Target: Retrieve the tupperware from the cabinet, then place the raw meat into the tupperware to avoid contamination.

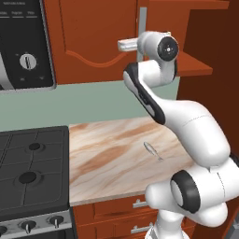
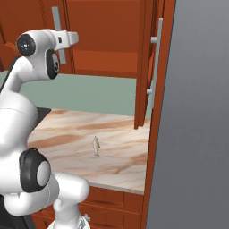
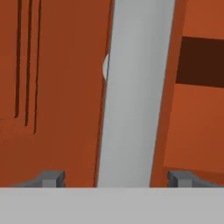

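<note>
Hand view: gripper (image 3: 117, 178) spread astride long grey bar handle (image 3: 133, 92) of red-brown wooden cabinet (image 3: 57, 87); tupperware unretrieved, silvery raw meat (image 1: 150, 149) uncontained.

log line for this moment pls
gripper open, astride left door handle | cabinet right door open | raw meat on counter

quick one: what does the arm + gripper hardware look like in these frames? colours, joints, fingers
The arm has glossy white, rounded links with dark grey-black bands and round dark caps at the joints. No cables show. The gripper has two small, blocky grey finger tips, seen in the hand view.
</note>
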